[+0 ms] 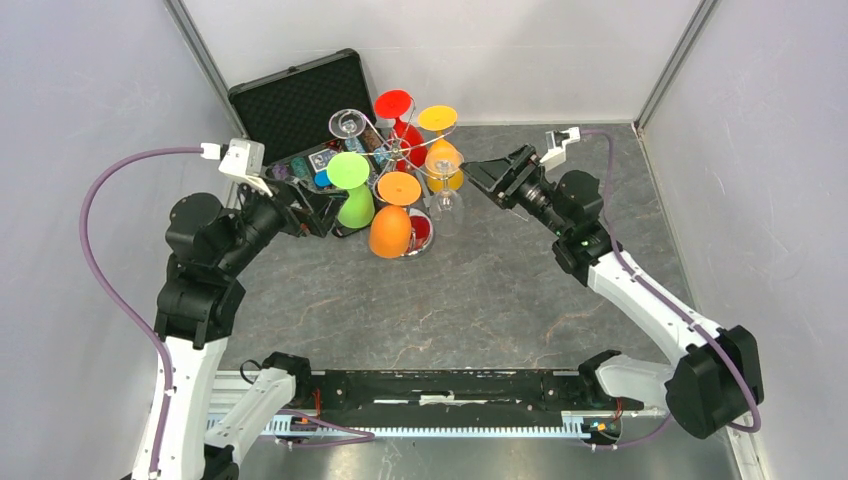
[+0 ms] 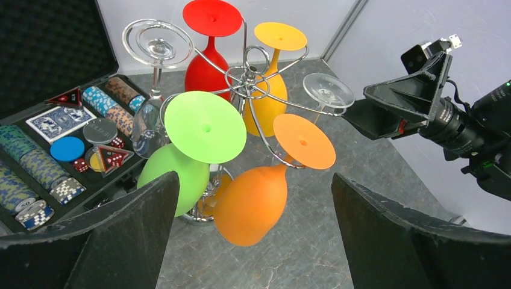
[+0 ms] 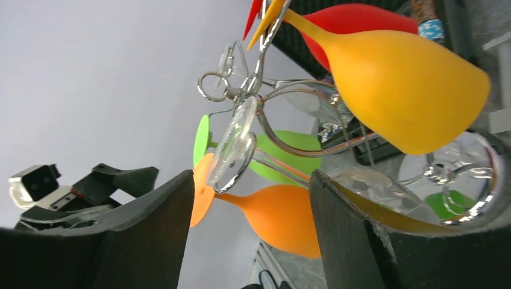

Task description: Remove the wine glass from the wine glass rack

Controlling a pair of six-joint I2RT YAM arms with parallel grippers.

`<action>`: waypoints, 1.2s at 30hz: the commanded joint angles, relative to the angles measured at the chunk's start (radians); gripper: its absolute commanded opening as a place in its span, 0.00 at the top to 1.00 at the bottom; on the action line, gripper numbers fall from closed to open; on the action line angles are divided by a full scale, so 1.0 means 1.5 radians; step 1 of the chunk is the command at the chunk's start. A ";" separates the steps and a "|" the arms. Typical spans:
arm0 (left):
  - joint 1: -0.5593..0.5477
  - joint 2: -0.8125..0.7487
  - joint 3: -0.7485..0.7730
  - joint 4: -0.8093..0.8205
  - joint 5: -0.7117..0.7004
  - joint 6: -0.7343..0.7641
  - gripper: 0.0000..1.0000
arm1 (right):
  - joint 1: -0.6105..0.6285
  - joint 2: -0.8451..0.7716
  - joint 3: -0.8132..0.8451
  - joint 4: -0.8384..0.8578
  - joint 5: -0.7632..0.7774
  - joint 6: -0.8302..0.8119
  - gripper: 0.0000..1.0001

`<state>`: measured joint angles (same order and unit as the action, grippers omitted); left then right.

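Note:
The silver wire wine glass rack (image 1: 402, 150) stands at the back of the table. Upside-down glasses hang from it: green (image 1: 352, 195), orange (image 1: 391, 228), red (image 1: 400, 118), yellow (image 1: 443, 155) and two clear ones (image 1: 347, 124) (image 1: 446, 200). My left gripper (image 1: 320, 210) is open and empty, just left of the green glass. In its wrist view the orange glass (image 2: 253, 201) hangs ahead between the fingers (image 2: 120, 241). My right gripper (image 1: 482, 178) is open and empty, just right of the rack. In its view a clear glass's foot (image 3: 232, 150) lies just ahead of the fingers (image 3: 150, 235).
An open black case (image 1: 290, 105) of coloured chips, cards and dice lies behind and left of the rack, close to the left gripper. Grey walls close in the table on three sides. The arms' mounting rail (image 1: 440, 395) runs along the near edge.

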<state>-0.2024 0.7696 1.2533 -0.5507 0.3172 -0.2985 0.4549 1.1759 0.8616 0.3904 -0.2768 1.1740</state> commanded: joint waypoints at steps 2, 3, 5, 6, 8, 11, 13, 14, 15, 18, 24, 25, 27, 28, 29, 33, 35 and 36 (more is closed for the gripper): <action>0.002 0.001 -0.010 0.021 0.006 -0.005 0.00 | 0.022 0.015 0.024 0.104 0.024 0.065 0.26; 0.002 0.003 -0.010 0.021 0.006 -0.004 0.00 | 0.023 0.017 0.025 0.107 0.027 0.069 0.27; 0.003 0.011 -0.003 0.017 -0.001 -0.004 0.00 | 0.024 0.026 0.031 0.097 0.038 0.068 0.29; 0.003 0.013 -0.002 0.016 -0.004 -0.005 0.00 | 0.025 0.031 0.036 0.090 0.042 0.067 0.30; 0.003 0.016 -0.002 0.018 -0.009 -0.006 0.00 | 0.027 0.044 0.048 0.079 0.040 0.066 0.33; 0.002 0.018 -0.006 0.019 -0.023 -0.009 0.00 | 0.027 0.062 0.072 0.050 0.033 0.058 0.39; 0.003 0.017 -0.012 0.019 -0.034 -0.011 0.00 | 0.028 0.069 0.081 0.044 0.029 0.057 0.46; 0.003 0.017 -0.014 0.019 -0.036 -0.013 0.00 | 0.028 0.072 0.086 0.040 0.027 0.055 0.49; 0.003 0.016 -0.016 0.019 -0.039 -0.013 0.00 | 0.029 0.073 0.090 0.032 0.027 0.051 0.51; 0.003 0.015 -0.022 0.019 -0.045 -0.013 0.00 | 0.029 0.073 0.094 0.013 0.031 0.046 0.60; 0.003 0.013 -0.031 0.016 -0.050 -0.008 0.00 | 0.030 0.082 0.103 -0.006 0.030 0.048 0.68; 0.003 0.014 -0.031 0.014 -0.050 -0.007 0.00 | 0.030 0.087 0.110 -0.014 0.028 0.047 0.68; 0.003 0.015 -0.031 0.010 -0.051 -0.004 0.00 | 0.031 0.095 0.124 -0.031 0.020 0.044 0.69; 0.003 0.015 -0.032 0.009 -0.052 -0.004 0.00 | 0.032 0.099 0.128 -0.036 0.017 0.044 0.70; 0.003 0.014 -0.032 0.008 -0.052 -0.004 0.00 | 0.034 0.103 0.131 -0.039 0.014 0.044 0.73; 0.003 0.014 -0.041 0.013 -0.043 -0.004 0.00 | 0.037 0.107 0.145 -0.067 0.010 0.041 0.92; 0.003 0.015 -0.044 0.015 -0.042 -0.006 0.00 | 0.037 0.104 0.154 -0.083 0.017 0.034 1.00; 0.003 0.015 -0.044 0.014 -0.041 -0.006 0.00 | 0.037 0.101 0.160 -0.092 0.021 0.030 1.00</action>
<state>-0.2024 0.7975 1.1950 -0.5514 0.2543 -0.2985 0.5041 1.3293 1.0504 0.3168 -0.2527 1.2549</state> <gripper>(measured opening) 0.993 0.033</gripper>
